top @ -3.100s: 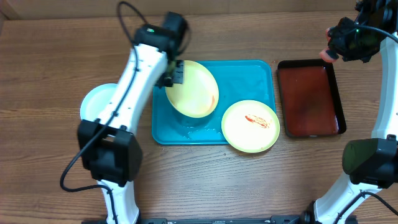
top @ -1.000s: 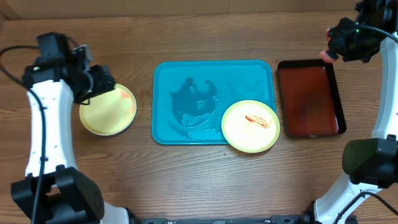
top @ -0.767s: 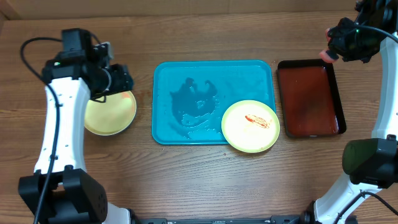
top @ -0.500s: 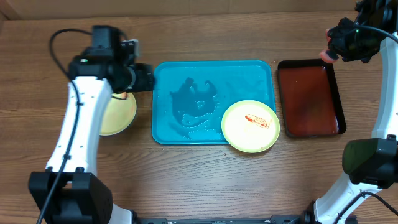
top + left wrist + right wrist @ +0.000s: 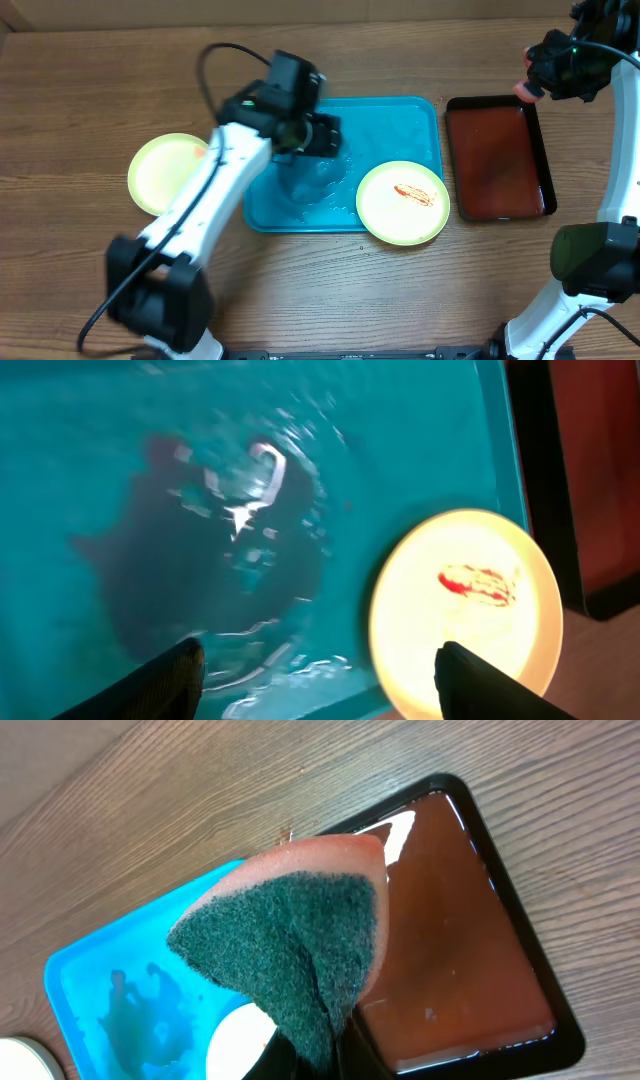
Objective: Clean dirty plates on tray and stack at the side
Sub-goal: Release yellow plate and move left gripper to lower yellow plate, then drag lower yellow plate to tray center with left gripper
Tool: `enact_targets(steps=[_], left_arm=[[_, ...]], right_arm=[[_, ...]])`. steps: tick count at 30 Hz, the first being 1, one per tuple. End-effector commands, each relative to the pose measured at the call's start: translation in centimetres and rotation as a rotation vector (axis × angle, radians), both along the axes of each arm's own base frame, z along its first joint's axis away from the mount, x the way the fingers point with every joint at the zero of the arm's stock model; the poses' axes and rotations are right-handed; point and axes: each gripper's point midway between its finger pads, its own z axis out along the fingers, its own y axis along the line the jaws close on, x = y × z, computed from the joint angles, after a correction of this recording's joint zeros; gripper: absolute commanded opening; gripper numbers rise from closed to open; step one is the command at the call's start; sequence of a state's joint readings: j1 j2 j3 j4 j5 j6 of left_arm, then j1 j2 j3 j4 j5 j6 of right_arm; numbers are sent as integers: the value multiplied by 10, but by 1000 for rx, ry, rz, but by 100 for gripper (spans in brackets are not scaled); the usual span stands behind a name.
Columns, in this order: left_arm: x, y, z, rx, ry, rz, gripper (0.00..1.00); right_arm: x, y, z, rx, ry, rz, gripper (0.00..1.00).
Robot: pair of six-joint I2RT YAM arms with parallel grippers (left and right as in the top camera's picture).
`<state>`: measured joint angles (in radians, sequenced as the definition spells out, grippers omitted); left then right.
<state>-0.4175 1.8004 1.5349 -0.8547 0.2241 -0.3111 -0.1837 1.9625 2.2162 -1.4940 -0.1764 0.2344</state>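
Wooden table point(image 5: 300, 290) holds the tray point(image 5: 400, 125) (wet patch point(image 5: 215, 575) inside); left gripper point(image 5: 315, 670) spread wide and empty above it, right gripper point(image 5: 530, 85) clamps a sponge point(image 5: 290, 940)

Earlier the left pincer point(image 5: 326, 135) gripped a yellow-green plate point(image 5: 165, 173) over the tray point(image 5: 400, 112). That plate now lies on the table point(image 5: 300, 290), well to the left of the pincer. The pincer has swung back above the tray's wet middle, jaws wide, empty.
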Motion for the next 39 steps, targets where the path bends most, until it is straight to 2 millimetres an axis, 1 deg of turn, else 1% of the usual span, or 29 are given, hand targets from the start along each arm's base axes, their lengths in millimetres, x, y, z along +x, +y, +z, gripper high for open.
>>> enact_targets(steps=[1,3,5,7,9,14,16,21,23,26,28,29,30,32,36,39], left_arm=[[-3,-36,-21,-50,86,-35,75],[-6,-52,-31,-57,116,-67,75],[-6,-64,-38,-51,132,-87,75],[-7,-74,-45,-45,144,-102,75],[-8,-78,-51,-41,164,-96,76],[-15,-75,-68,-23,234,-61,76],[-19,-78,-75,-35,272,-42,73],[-23,-85,-93,-24,312,-24,68],[-26,-87,-105,-14,338,-14,64],[-30,-87,-116,4,363,-16,59],[-31,-87,-119,8,370,-15,57],[-31,-86,-119,9,372,-15,52],[-32,-86,-119,11,375,-15,45],[-37,-85,-120,24,390,-22,38],[-50,-86,-127,47,416,-42,36],[-52,-86,-128,56,417,-53,35]], right_arm=[[-5,-2,20,-10,-53,0,4],[-5,-2,20,-10,-52,-1,4],[-5,-2,20,-9,-51,0,4],[-6,-2,20,-10,-50,0,4],[-6,-2,20,-10,-49,0,4],[-6,-3,19,-15,-45,-3,4],[-6,-3,19,-15,-45,-3,4],[-7,-3,19,-15,-44,-3,4],[-7,-3,19,-15,-44,-3,4],[-7,-3,19,-17,-42,1,4],[-7,-3,19,-21,-42,11,5],[-7,-3,19,-21,-42,11,4],[-7,-3,19,-21,-42,11,4],[-8,-3,18,-21,-41,11,4],[-9,-3,18,-26,-36,13,4],[-10,-5,17,-37,-30,12,4]])
